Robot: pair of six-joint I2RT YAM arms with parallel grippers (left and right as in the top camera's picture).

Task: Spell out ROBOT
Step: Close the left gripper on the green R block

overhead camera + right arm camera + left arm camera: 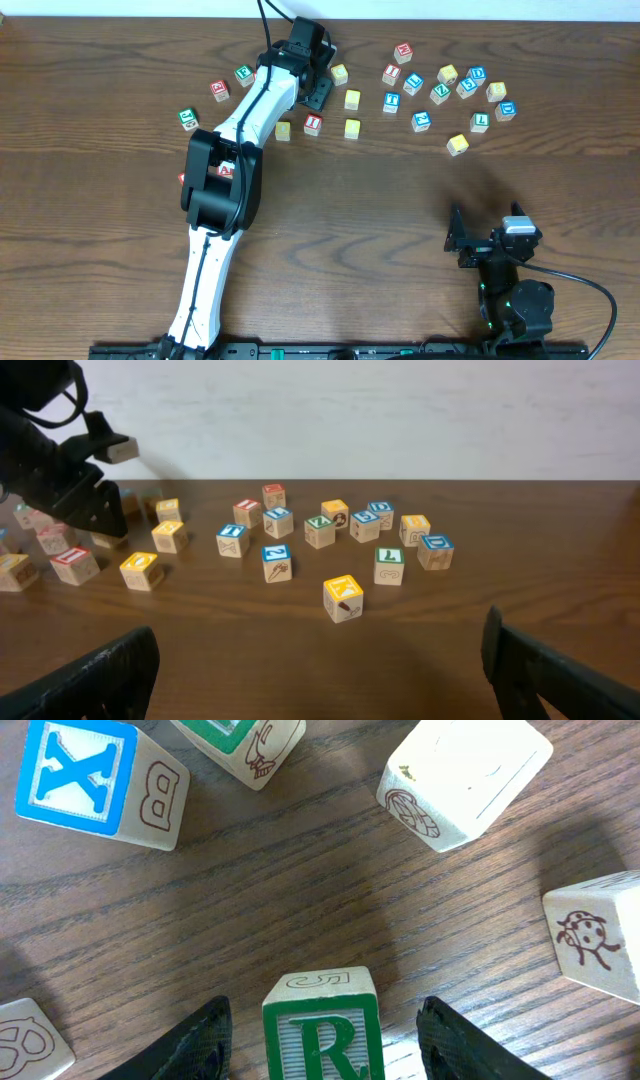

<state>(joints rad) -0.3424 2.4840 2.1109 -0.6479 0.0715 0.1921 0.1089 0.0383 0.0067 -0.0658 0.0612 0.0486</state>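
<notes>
Near the front edge of the table, the right claw is parked with its fingers held wide apart and nothing gripped. The left arm is stretched to the far side. There the left claw is seen apart, straddling the green R cube, with a gap visible on each side and no contact. The cube is sat flat on the table. Beyond it are seen a ladybird cube, a blank-faced cube and a blue X cube. A cluster of cubes is scattered at far right.

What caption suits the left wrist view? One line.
Left gripper, jaws open, straddling the green R block on wood table.
</notes>
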